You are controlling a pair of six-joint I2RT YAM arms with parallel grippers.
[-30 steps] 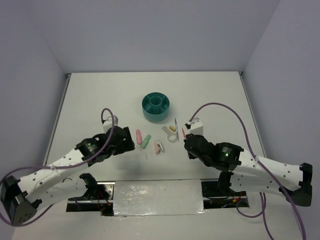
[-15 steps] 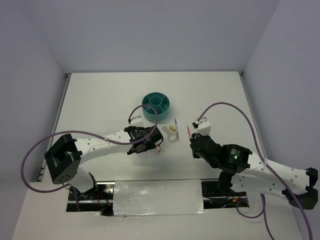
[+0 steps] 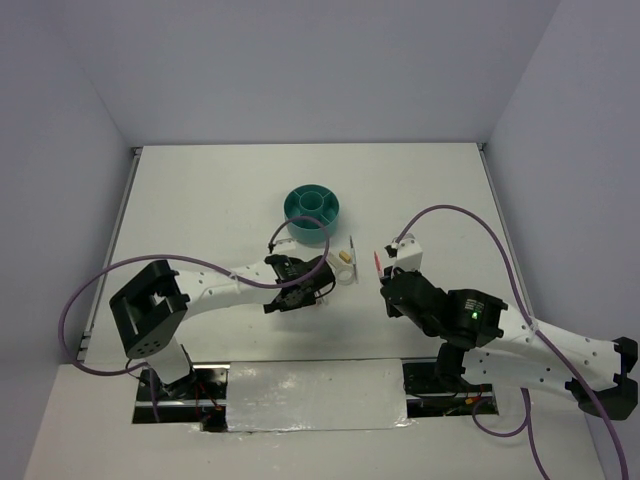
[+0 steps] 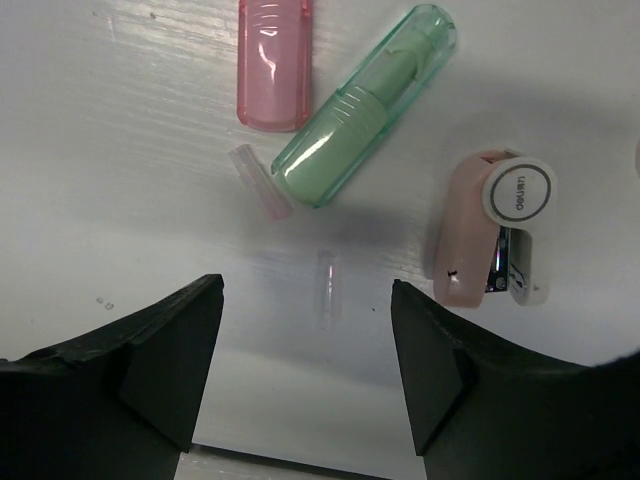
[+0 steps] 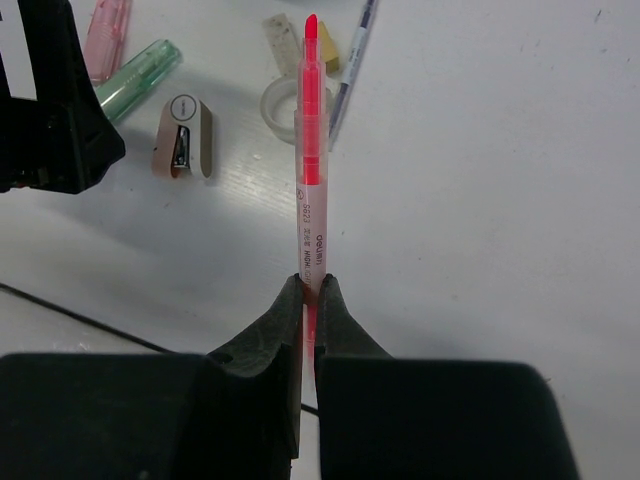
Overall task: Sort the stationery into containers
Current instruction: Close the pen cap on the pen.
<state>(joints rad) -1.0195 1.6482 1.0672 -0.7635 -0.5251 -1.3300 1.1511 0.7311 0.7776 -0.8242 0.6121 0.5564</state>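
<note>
Right wrist: right gripper (image 5: 309,290) clamped on thin pink pen (image 5: 310,150). Left gripper (image 4: 305,300), jaws wide, over translucent pink capsule (image 4: 272,62), pale-green capsule (image 4: 362,108) and pink-white mini stapler on white surface (image 4: 120,150). Round teal plastic organiser (image 3: 300,228) stands apart.

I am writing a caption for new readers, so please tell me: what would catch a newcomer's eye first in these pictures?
First, the thin pink pen, pinched at its near end by the shut right claw, on the right of the scene. Next, the open left claw hovers over a pink translucent plastic capsule, a pale-green translucent plastic capsule and a pink-and-white mini stapler. Behind them stands the round teal plastic desk organiser.
</note>
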